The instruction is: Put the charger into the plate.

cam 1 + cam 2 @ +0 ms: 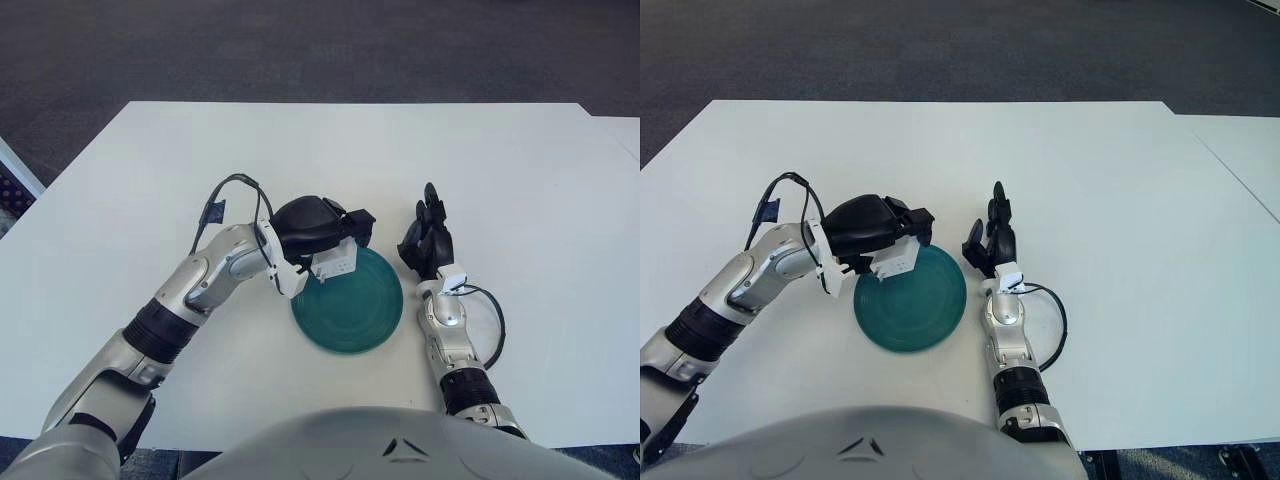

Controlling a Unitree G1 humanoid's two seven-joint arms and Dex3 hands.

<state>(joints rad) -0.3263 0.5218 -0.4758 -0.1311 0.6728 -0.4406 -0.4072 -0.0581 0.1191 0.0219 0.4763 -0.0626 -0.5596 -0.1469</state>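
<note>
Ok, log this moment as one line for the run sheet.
left hand: shut on charger, over plate upper-left rim | charger: not yet released | right hand: idle, right of plate, holding nothing

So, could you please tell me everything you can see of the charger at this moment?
The charger is a small white block, plastic by its look, with a slightly ridged or socketed face. It is held in the left hand, whose dark fingers wrap over its top, so only its lower part shows. It hangs tilted over the upper left rim of the teal plate; whether it touches the plate cannot be told.
</note>
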